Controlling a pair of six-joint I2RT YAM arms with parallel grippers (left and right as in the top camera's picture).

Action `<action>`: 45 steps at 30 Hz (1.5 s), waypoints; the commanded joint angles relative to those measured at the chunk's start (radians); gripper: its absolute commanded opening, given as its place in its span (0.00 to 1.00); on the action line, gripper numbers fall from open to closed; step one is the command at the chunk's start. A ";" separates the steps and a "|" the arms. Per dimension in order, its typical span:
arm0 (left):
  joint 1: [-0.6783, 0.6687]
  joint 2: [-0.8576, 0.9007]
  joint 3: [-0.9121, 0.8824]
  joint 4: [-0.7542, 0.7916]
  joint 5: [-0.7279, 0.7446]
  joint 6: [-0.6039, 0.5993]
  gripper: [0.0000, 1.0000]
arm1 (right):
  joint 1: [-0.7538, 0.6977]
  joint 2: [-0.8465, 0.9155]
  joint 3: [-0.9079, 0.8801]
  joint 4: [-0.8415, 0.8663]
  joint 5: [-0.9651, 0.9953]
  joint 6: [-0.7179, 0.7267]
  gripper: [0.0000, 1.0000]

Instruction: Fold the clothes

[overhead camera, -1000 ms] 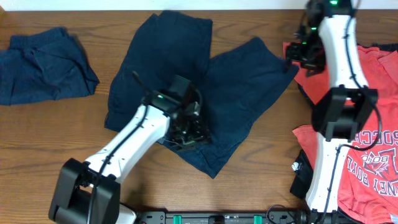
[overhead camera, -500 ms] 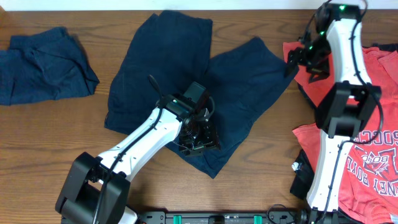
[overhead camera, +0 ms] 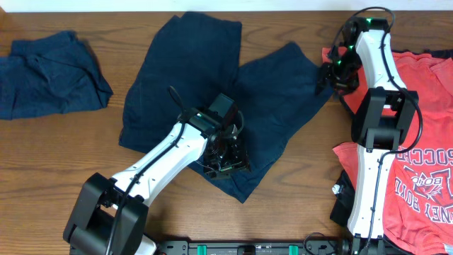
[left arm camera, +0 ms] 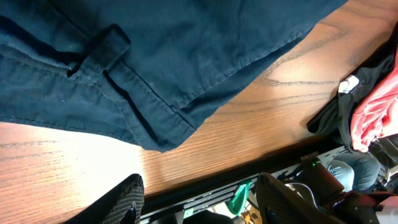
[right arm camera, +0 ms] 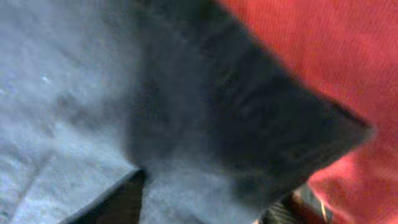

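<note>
Left hand [overhead camera: 225,161] hangs wide and empty over the dark navy cotton garment [overhead camera: 205,78] on the brown wooden table [overhead camera: 64,163], while the right hand [overhead camera: 326,76], its grip unreadable, noses that garment's corner and could snag the neighbouring coral-red shirt [overhead camera: 428,74].

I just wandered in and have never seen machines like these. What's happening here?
Two robot arms are working on a navy garment spread out in the middle, as part of folding clothes. The left claw hangs open over its near edge, gripping nothing. The right claw is at the garment's right corner, beside the red shirts; its close view is too blurred to tell whether it has hold. A second navy piece lies crumpled at far left.
</note>
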 commanded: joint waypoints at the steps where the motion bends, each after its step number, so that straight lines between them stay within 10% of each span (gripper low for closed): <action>1: -0.002 0.007 0.009 -0.005 0.014 -0.023 0.60 | 0.011 0.043 -0.013 0.032 -0.021 -0.007 0.05; 37: -0.001 0.062 -0.039 -0.132 -0.103 0.035 0.59 | 0.000 -0.170 -0.012 -0.027 0.104 0.045 0.01; 45: -0.001 0.192 -0.040 -0.068 -0.103 0.039 0.32 | 0.023 -0.171 -0.012 -0.050 0.104 0.033 0.01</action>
